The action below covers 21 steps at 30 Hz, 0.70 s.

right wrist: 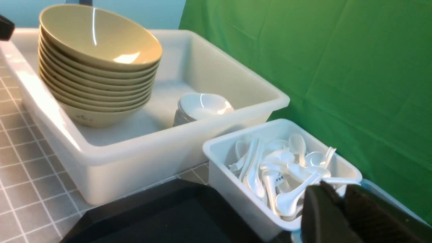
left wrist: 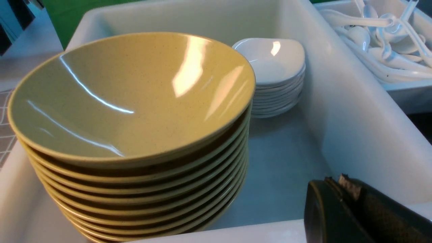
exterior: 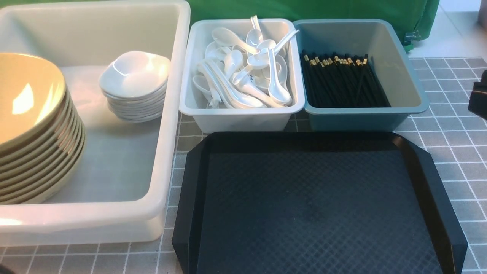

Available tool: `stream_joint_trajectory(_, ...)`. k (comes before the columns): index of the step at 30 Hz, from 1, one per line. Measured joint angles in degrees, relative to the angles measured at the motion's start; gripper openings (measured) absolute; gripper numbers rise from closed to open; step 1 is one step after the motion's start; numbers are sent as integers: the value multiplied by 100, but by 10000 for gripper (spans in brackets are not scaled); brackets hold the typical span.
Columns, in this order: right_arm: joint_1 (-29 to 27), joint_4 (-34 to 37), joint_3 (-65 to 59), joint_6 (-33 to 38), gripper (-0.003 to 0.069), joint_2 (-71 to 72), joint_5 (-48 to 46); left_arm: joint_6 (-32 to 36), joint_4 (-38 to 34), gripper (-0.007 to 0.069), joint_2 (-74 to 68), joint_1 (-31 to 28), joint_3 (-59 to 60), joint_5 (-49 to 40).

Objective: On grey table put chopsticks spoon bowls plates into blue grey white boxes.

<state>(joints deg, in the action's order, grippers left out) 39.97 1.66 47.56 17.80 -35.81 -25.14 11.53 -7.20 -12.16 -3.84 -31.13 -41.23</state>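
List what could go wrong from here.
1. The bowls stand in a tall stack hard against the white box's near wall; a bump could probably topple it.
2. The spoons lie in a loose heap, with some handles jutting above the grey-white box's rim, so they may snag.

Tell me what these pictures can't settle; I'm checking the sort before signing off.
- Stack of wide yellowish-beige glossy bowls: front view's left edge cuts it off.
- Black chopsticks with gold bands: too tightly packed to count; absent from both wrist views.
- Right tool: only a dark sliver at the front view's right edge.
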Motion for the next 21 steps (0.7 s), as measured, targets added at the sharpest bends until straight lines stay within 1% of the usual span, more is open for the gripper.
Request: stream_joint_trajectory(21, 0, 0, -4, 0, 146, 0, -90, 0, 0, -10, 53, 0, 0, -12)
